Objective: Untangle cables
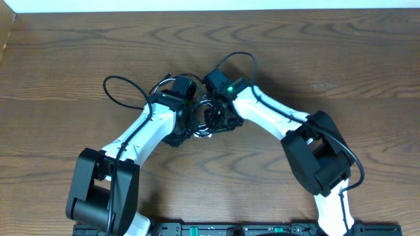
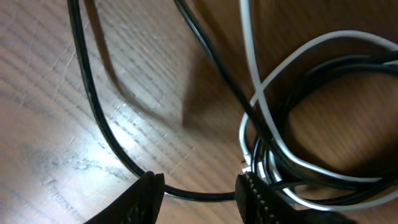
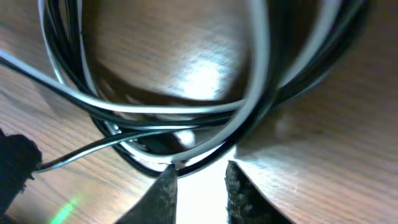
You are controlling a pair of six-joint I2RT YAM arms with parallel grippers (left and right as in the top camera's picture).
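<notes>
The left gripper (image 2: 199, 185) is straddling the black cable (image 2: 87, 93) with jaws apart, while the right gripper (image 3: 199, 182) is hovering slightly parted at the tangled white cable (image 3: 261, 62).

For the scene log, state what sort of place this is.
Probably a robotics lab or test bench: a left arm and a right arm mounted at one edge of a wood-grain table, over a tangle of black cable and white cable.
</notes>
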